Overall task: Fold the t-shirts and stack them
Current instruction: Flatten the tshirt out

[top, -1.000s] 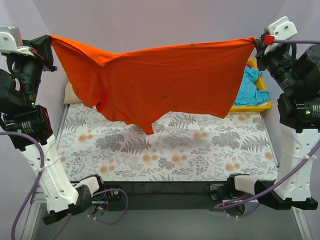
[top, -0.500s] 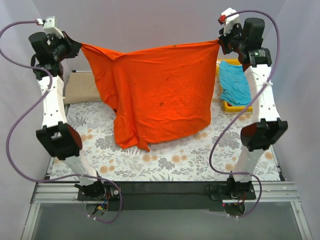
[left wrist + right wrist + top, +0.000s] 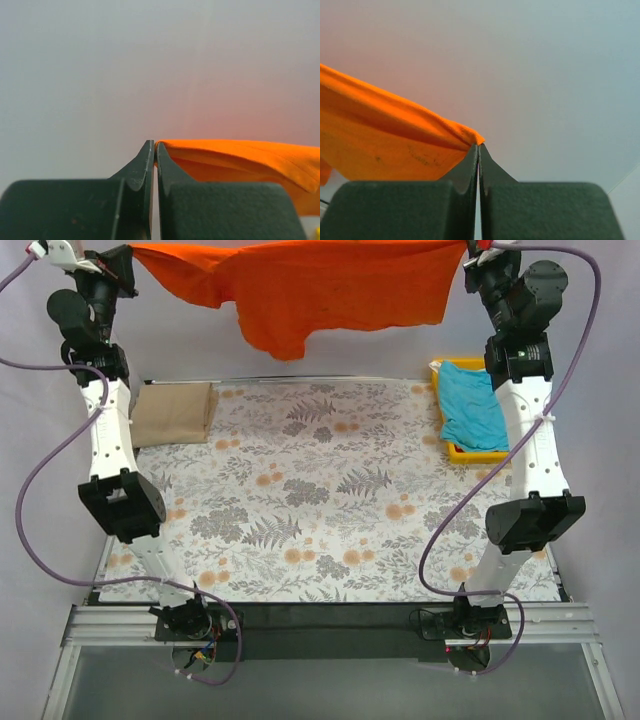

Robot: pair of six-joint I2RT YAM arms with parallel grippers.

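The orange-red t-shirt (image 3: 300, 285) hangs stretched between both grippers, high at the far end of the table and well above it. My left gripper (image 3: 128, 254) is shut on its left corner, seen in the left wrist view (image 3: 155, 145) with the cloth (image 3: 240, 155) running right. My right gripper (image 3: 466, 252) is shut on its right corner; the right wrist view (image 3: 478, 146) shows the cloth (image 3: 385, 140) running left. The turquoise t-shirt (image 3: 470, 405) lies in the yellow tray (image 3: 478, 453). The tan t-shirt (image 3: 172, 412) lies folded at the far left.
The grey fern-and-flower cloth (image 3: 330, 500) covers the table. The yellow tray stands at the far right, next to the right arm. Both arms reach up along the table's sides. A pale wall closes the back.
Both grippers have carried the orange-red t-shirt away from the camera to the far end; its hanging part has moved out of the middle of the view.
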